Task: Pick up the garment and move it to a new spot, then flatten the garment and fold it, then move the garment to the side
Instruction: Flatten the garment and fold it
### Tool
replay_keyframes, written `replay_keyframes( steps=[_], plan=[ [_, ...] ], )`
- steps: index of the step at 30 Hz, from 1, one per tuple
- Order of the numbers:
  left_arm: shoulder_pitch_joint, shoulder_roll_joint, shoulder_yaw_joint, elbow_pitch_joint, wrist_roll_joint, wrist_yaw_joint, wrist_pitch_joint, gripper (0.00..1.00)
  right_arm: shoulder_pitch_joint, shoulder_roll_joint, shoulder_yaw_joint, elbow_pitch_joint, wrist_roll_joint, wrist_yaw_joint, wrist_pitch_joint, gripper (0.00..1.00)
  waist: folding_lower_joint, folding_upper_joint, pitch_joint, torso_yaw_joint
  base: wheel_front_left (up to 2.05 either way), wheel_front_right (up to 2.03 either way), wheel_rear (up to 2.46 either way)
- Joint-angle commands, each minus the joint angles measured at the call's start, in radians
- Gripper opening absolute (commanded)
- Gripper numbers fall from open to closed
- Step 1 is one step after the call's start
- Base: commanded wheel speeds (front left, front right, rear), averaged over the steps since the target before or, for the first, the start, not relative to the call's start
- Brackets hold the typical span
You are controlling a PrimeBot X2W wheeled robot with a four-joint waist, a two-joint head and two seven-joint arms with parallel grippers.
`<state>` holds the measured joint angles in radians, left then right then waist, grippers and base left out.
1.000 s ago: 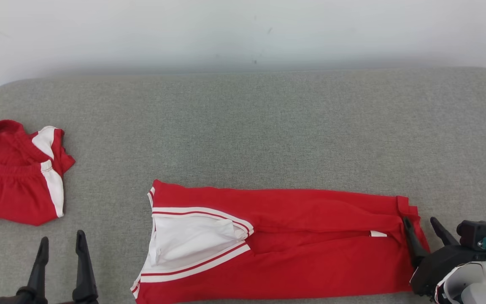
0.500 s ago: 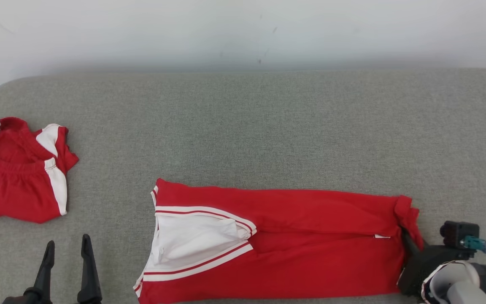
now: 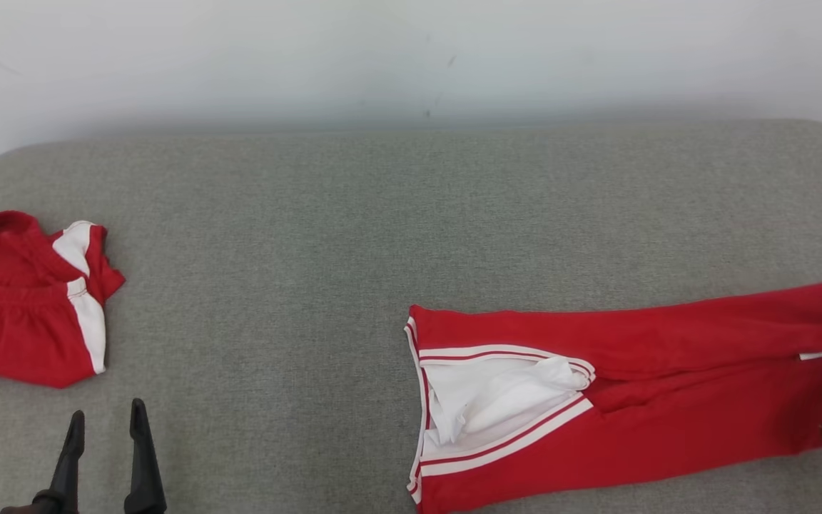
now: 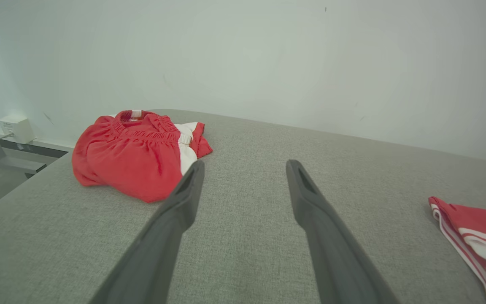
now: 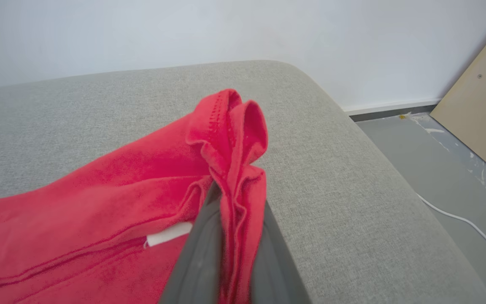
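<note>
Right hand (image 5: 238, 198) is shown clamped on one end of the red garment (image 5: 99, 202): a bunched fold of cloth is pinched between the two dark fingers and stands up in a crest above them. In the head view the garment is laid along the near side of the grey surface (image 3: 382, 214), its long axis running left to right, with the gripped end at the right border; its other end, marked by white bands and a white lining, points towards the middle of the surface. The garment is thus stretched leftward from this hand, so a pull to the right is judged to drag it lengthwise. The left hand (image 3: 107, 410) is seen at the lower left, its fingers spread wide and nothing held between them; it is well apart from the banded end, but the gripping hand is farther from it still. A second red and white heap (image 3: 22, 314) is found near the surface's left end; between it and the garment, and behind both, a broad bare stretch is left for moving. Little room is judged to remain on the right: in the right wrist view the rounded end of the surface is seen just beyond the pinched fold, with floor (image 5: 416, 169) below it
</note>
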<state>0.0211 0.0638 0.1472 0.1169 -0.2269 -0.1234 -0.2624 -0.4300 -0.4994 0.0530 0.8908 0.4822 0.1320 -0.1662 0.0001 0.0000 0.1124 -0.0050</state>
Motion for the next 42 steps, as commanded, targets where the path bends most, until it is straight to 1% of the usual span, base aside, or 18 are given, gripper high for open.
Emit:
replay_keyframes(
  steps=[1, 4, 10, 17, 22, 26, 29, 34, 42],
  plan=[
    [0.010, -0.004, 0.010, -0.001, 0.006, -0.002, -0.003, 1.00, -0.006, 0.011, 0.005, -0.022, -0.011, -0.003, 0.003, 0.00, -0.0001, 0.0000, -0.004, -0.009, 0.00, 0.00, 0.00],
    [0.016, -0.006, 0.018, 0.001, 0.009, -0.004, -0.004, 1.00, 0.001, 0.048, 0.017, -0.080, -0.009, -0.003, 0.008, 0.00, -0.0001, 0.0000, -0.008, -0.020, 0.00, 0.00, 0.00],
    [-0.008, -0.010, 0.010, 0.012, 0.013, -0.007, -0.004, 1.00, 0.053, 0.156, 0.088, -0.253, -0.005, -0.003, 0.036, 0.00, -0.0001, 0.0000, -0.017, -0.029, 0.00, 0.00, 0.00],
    [-0.027, -0.012, -0.012, 0.021, 0.017, -0.006, -0.004, 1.00, 0.124, 0.274, 0.175, -0.457, -0.012, -0.003, 0.096, 0.00, -0.0001, 0.0000, -0.013, -0.015, 0.00, 0.00, 0.00],
    [-0.034, -0.013, -0.021, 0.030, 0.011, -0.006, -0.004, 1.00, 0.154, 0.357, 0.220, -0.545, -0.022, -0.003, 0.125, 0.00, -0.0001, 0.0000, -0.005, 0.002, 0.00, 0.00, 0.00],
    [-0.039, -0.013, -0.029, 0.035, 0.012, -0.007, -0.004, 1.00, 0.172, 0.405, 0.258, -0.579, -0.027, -0.003, 0.141, 0.00, -0.0001, 0.0000, 0.000, 0.020, 0.00, 0.00, 0.00],
    [-0.044, -0.013, -0.033, 0.040, 0.013, -0.007, -0.004, 1.00, 0.185, 0.429, 0.294, -0.588, -0.024, -0.003, 0.147, 0.00, -0.0001, 0.0000, 0.001, 0.033, 0.00, 0.00, 0.00],
    [-0.048, -0.014, -0.040, 0.048, 0.012, -0.007, -0.004, 1.00, 0.184, 0.448, 0.324, -0.568, -0.011, -0.003, 0.135, 0.00, -0.0001, 0.0000, 0.001, 0.049, 0.00, 0.00, 0.00],
    [-0.053, -0.014, -0.052, 0.052, 0.007, -0.006, -0.004, 1.00, 0.157, 0.449, 0.391, -0.517, 0.044, -0.003, 0.093, 0.00, -0.0001, 0.0000, 0.002, 0.069, 0.00, 0.00, 0.00]
  ],
)
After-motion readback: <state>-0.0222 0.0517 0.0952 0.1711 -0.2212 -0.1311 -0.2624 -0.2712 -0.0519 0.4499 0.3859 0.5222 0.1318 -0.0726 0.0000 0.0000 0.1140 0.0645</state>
